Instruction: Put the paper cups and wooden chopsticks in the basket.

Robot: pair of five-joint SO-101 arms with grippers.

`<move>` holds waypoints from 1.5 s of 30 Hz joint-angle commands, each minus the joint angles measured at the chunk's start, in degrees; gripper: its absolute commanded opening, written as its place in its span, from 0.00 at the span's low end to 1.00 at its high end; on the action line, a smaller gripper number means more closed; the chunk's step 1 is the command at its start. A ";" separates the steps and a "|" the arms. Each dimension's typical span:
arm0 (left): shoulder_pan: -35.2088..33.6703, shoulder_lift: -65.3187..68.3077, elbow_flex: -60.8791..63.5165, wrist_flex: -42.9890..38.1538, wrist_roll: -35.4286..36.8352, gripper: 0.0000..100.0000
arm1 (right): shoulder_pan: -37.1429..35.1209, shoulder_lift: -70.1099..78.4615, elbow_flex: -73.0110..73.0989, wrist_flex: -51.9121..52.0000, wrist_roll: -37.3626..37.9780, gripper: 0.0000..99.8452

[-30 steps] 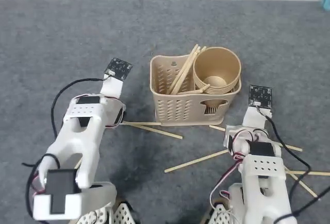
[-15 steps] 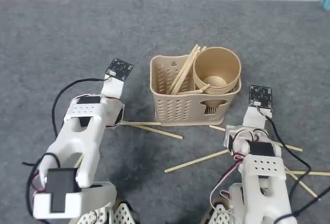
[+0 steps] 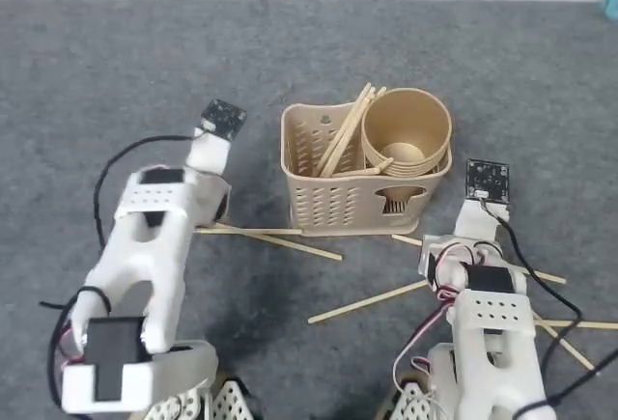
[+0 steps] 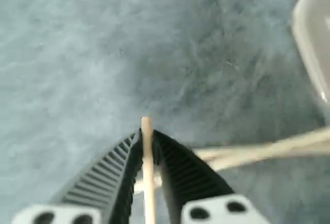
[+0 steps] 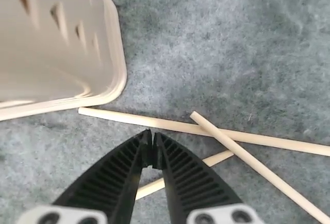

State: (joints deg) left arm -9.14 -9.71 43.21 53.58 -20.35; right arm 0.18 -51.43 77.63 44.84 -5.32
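Left claw: the left claw (image 4: 147,134) is clenched on a thin pale wooden chopstick (image 4: 148,157), whose tip pokes out just past the toothed jaws, low over the grey felt-like tabletop (image 3: 116,72).
Right claw: the right claw (image 5: 152,137) is closed on nothing, poised just above two crossed loose chopsticks (image 5: 206,130) beside the basket's foot.
Basket: the beige perforated plastic basket (image 3: 338,198) stands upright between the two arms.
Already in: a nested stack of tan paper cups (image 3: 406,130) fills one side, and a bundle of chopsticks (image 3: 343,135) leans in the other.
Left out: several sticks lie scattered on the tabletop, two near the basket front (image 3: 290,242) and more by the right arm (image 3: 367,302).
Risk, grip: the pinch looks to sit near one end, so the long free part may swing or slip as it rises.
Risk, snag: another stick (image 4: 268,149) lies close by the jaws; it could be dragged along.
Risk, basket: it looks light; a stick end striking the wall could push or tip it.
Risk, drop: let go too flat, the stick may bridge the rim and roll off.
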 commanded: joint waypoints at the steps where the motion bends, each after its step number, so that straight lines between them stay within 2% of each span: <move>1: -2.37 -8.62 -10.86 12.31 0.18 0.01 | -0.22 -0.13 -0.44 -0.92 0.62 0.03; 6: -3.25 -21.36 -22.55 24.26 4.04 0.01 | -0.13 -0.13 -0.53 -0.92 0.62 0.03; 8: -2.73 -26.46 -26.68 24.79 7.65 0.01 | -0.13 -0.13 -0.53 -0.92 0.53 0.03; 10: -1.85 -30.86 -30.99 24.00 14.15 0.01 | -0.13 -0.13 -0.53 -0.92 0.53 0.03; 13: 0.09 -36.04 -35.74 19.96 26.99 0.01 | -0.13 -0.13 -0.53 -0.92 0.53 0.03; 15: 2.37 -38.68 -37.32 16.18 33.05 0.01 | -0.13 -0.13 -0.53 -0.92 0.53 0.03; 22: 10.99 -44.92 -37.41 -6.07 43.52 0.01 | 0.04 -0.13 -0.53 -0.92 0.70 0.03; 27: 18.20 -43.16 -36.09 -22.51 43.08 0.01 | 0.04 -0.13 -0.53 -0.92 0.70 0.03; 32: 20.48 -41.14 -30.64 -32.18 36.40 0.01 | 0.04 -0.13 -0.53 -0.92 0.70 0.03; 39: 21.10 -40.79 -19.65 -34.02 36.04 0.01 | 0.04 -0.13 -0.62 -0.92 0.79 0.03; 45: 25.76 -40.88 -8.04 -34.02 36.66 0.01 | 0.04 -0.13 -0.62 -0.92 0.79 0.03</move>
State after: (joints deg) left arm 14.42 -50.59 31.60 20.97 16.31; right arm 0.18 -51.43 77.63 44.84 -5.32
